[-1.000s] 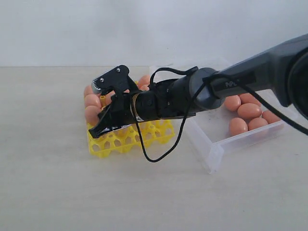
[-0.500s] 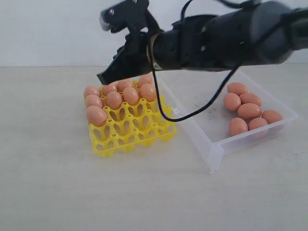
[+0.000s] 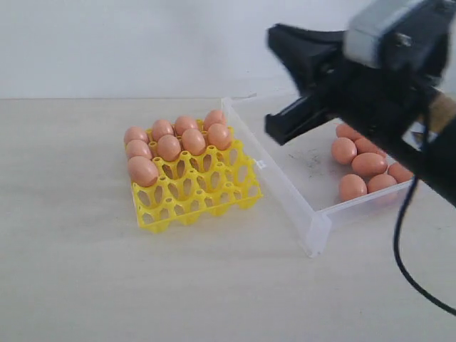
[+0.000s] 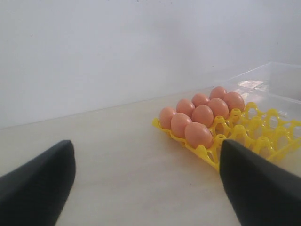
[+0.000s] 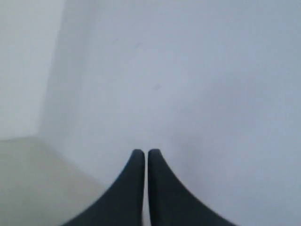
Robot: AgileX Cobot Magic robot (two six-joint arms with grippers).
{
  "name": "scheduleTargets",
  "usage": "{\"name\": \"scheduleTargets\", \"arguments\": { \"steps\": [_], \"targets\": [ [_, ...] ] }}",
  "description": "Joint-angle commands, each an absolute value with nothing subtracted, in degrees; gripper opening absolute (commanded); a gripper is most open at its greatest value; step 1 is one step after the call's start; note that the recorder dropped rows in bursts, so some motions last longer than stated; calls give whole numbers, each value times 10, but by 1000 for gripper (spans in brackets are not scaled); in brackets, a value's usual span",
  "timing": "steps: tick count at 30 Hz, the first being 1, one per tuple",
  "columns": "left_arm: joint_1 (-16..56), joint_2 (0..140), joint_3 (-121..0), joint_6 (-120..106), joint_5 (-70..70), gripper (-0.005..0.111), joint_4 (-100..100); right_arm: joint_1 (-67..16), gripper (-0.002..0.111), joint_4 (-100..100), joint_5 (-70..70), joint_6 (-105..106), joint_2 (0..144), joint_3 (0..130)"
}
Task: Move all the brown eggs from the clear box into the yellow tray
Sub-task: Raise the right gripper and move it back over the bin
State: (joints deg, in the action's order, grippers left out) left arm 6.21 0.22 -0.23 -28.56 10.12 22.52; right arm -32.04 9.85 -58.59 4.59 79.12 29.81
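Observation:
Several brown eggs fill the back and left cups of the yellow tray. More brown eggs lie in the right end of the clear box. My right gripper hangs high over the box, close to the camera, pointing left; its fingers are shut with nothing between them and face the wall. My left gripper is open and empty, low over the table, apart from the yellow tray and its eggs. It does not show in the exterior view.
The right arm and its dangling black cable cover part of the box's right side. A white wall stands behind the table. The clear box shows beyond the tray in the left wrist view.
My right arm has risen from over the yellow tray and swung right, ending high above the clear box. The eggs in the tray are now uncovered.

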Motion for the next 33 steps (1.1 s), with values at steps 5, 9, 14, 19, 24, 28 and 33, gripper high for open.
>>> {"name": "scheduleTargets", "arguments": {
  "steps": [5,9,14,19,24,28,33],
  "targets": [
    [66,0,0,-281,101,78,229,-314,0,-255,-628,482,772,270],
    [66,0,0,-281,101,78,229,-335,0,-257,-638,423,755,269],
    [66,0,0,-281,101,78,229,-263,0,-461,-123,488,754,430],
    [66,0,0,-281,101,78,229,-145,22,-512,172,520,842,596],
    [66,0,0,-281,101,78,229,-98,47,-235,240,229,933,695],
    [66,0,0,-281,101,78,229,-98,46,36,379,7,1010,785],
    [66,0,0,-281,101,78,229,-98,46,40,516,10,1104,904]
  ]
}}
